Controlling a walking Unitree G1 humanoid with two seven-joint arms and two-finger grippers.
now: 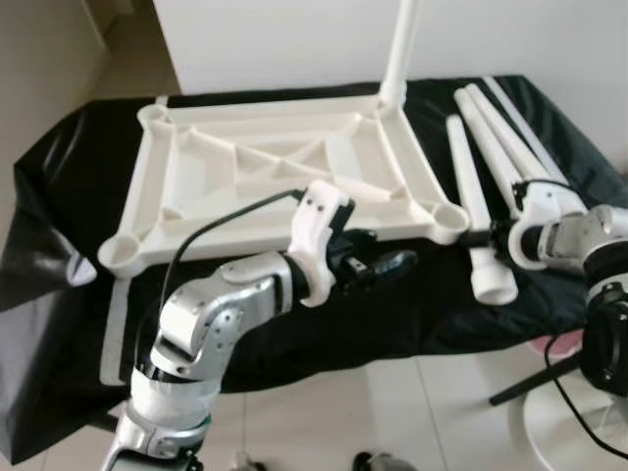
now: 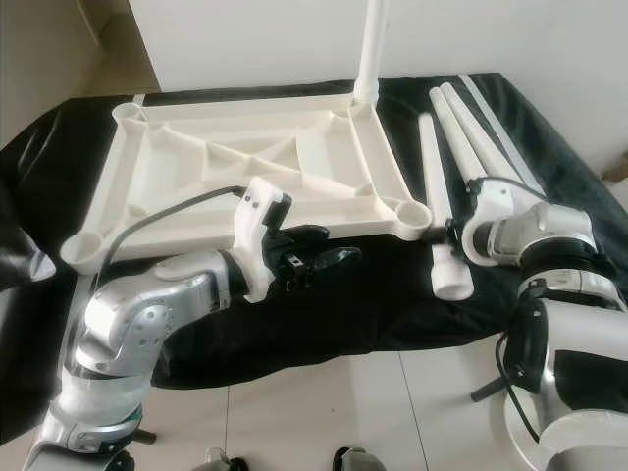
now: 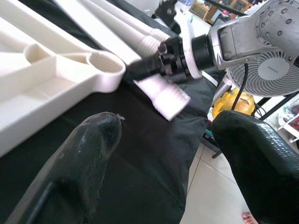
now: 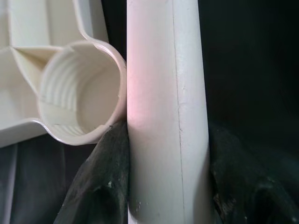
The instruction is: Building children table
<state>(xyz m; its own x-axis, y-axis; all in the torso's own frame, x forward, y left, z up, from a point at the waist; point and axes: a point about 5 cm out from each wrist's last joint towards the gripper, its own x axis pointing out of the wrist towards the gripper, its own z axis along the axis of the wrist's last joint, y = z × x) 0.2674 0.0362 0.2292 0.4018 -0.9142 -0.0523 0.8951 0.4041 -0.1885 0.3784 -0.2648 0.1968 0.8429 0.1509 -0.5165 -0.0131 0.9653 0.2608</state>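
The white table top (image 1: 157, 167) lies upside down on a black cloth. One white leg (image 1: 400, 49) stands upright in its far right corner. My right gripper (image 1: 483, 236) is shut on a loose white leg (image 1: 469, 186), just above the leg's threaded end (image 1: 494, 280). In the right wrist view this leg (image 4: 166, 116) sits between both black fingers (image 4: 100, 186), beside the near right corner socket (image 4: 77, 100). My left gripper (image 1: 388, 263) hovers open over the cloth in front of the top's near edge, with nothing between its fingers (image 3: 88, 154).
Two more loose legs (image 1: 505, 132) lie on the cloth right of the held one. The cloth-covered surface ends close in front of my arms, above a tiled floor (image 1: 392, 412). A white fan (image 3: 273, 70) stands on the floor to the right.
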